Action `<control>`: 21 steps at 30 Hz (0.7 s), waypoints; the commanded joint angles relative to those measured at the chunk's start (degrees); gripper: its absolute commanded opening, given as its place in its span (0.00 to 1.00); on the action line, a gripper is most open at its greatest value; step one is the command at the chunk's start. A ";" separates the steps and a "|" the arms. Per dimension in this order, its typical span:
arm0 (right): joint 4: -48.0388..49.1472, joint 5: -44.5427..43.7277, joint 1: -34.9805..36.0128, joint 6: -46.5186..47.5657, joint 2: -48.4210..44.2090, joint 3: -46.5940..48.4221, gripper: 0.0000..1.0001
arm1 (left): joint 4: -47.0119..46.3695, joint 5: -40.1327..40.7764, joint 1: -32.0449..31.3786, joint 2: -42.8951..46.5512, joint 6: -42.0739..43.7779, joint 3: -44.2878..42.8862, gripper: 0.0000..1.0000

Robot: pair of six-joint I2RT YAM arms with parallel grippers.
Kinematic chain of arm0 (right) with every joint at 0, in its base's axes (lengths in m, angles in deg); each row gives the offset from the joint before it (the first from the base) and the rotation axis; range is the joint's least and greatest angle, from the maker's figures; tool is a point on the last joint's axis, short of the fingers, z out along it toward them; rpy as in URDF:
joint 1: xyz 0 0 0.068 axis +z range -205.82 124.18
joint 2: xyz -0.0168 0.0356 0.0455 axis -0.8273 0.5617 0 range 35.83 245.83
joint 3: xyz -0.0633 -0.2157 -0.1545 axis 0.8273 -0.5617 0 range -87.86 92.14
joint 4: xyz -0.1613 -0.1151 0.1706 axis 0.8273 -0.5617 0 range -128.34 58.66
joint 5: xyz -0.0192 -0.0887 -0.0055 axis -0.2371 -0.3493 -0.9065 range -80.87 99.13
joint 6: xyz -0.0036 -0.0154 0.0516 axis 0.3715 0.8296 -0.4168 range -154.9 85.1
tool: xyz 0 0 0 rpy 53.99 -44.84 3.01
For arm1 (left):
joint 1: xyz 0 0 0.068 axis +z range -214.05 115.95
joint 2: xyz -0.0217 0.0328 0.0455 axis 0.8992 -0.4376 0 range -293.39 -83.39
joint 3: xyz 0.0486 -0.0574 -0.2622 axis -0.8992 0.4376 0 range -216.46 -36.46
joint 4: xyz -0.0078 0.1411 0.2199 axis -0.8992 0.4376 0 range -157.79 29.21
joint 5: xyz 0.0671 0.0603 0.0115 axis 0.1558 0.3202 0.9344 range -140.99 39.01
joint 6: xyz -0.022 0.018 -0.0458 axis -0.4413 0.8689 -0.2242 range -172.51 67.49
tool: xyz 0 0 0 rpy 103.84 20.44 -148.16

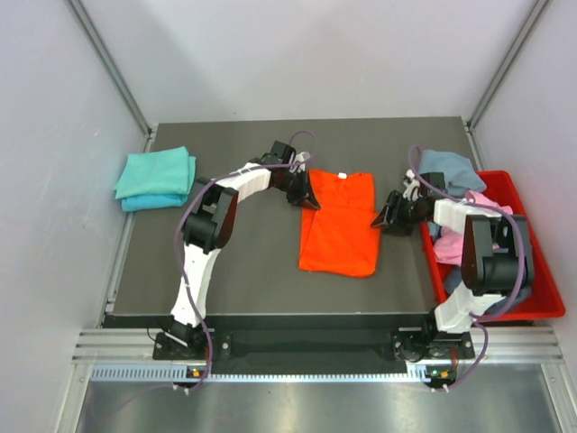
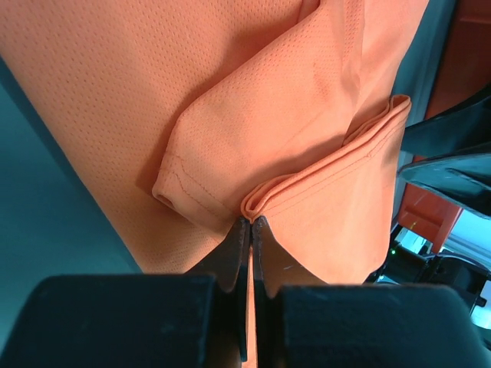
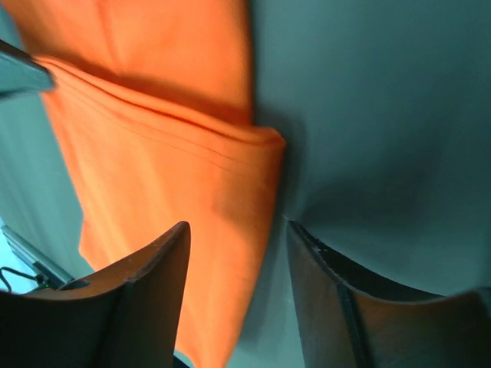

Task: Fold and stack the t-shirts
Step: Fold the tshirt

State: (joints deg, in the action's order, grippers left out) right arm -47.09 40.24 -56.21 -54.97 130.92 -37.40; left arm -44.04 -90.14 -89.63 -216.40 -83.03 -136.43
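The bright orange t-shirt lies in the middle of the dark table with its sides folded in. My left gripper is at its upper left edge, shut on a folded hem of the orange cloth. My right gripper is at the shirt's right edge, open, one finger over the cloth and one over the table. A folded teal shirt lies at the far left. Grey-blue and pink shirts lie in the bin.
A red plastic bin stands at the table's right edge beside the right arm. Grey walls and metal rails close in the table on three sides.
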 commanded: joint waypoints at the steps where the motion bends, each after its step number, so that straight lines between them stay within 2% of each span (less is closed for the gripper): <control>1: 0.80 -1.76 -0.06 -0.31 0.62 -1.33 0.52 | -1.69 -0.31 0.36 4.34 -0.33 0.47 0.00; 5: 1.68 -1.76 -0.06 -0.40 2.38 -0.01 0.45 | -2.04 -0.39 0.36 4.69 -0.68 0.73 0.00; 10: 2.03 -2.81 -0.06 0.12 3.87 3.07 0.44 | -2.04 0.05 0.36 5.30 -0.59 1.26 0.00; 16: 4.23 -1.50 0.38 0.30 6.60 5.00 0.27 | -1.77 0.31 0.36 5.66 -0.33 1.79 0.00; 19: 4.41 -1.67 1.70 0.56 7.22 6.06 0.15 | -1.69 0.31 0.36 5.74 -0.24 1.88 0.00; 21: 3.88 -2.11 1.70 0.65 7.04 6.67 0.13 | -1.69 0.31 0.36 5.92 -0.15 1.88 0.00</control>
State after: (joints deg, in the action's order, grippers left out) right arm -45.30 39.56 -55.05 -55.39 137.67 -33.33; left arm -44.17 -89.90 -89.59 -215.00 -83.71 -135.18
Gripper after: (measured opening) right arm 0.135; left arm 0.015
